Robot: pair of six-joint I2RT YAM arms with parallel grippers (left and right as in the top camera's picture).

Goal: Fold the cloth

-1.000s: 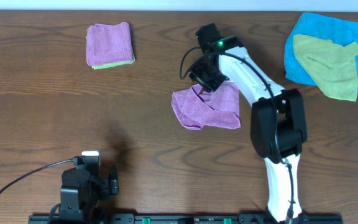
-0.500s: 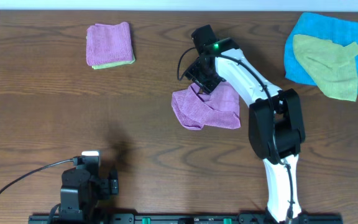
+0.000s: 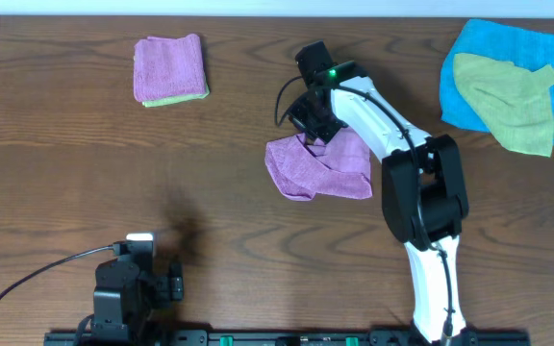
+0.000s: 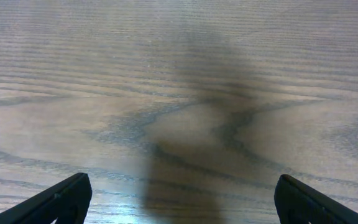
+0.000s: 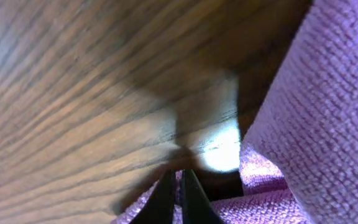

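Brown wood-grain table (image 3: pixel 85 173) fills our overhead view. We see the cloth (image 3: pixel 325 168) lying rumpled near the middle, purple and partly doubled over itself. Our right gripper (image 3: pixel 314 130) sits at its far edge with its fingertips pressed together. In the wrist view purple pile crowds around the tips, but we cannot tell whether any fabric is pinched. Our left gripper (image 4: pixel 182 202) hovers over bare wood by the near edge, jaws spread wide and empty. At far right a yellow-green cloth (image 3: pixel 503 101) lies on a blue cloth (image 3: pixel 546 53).
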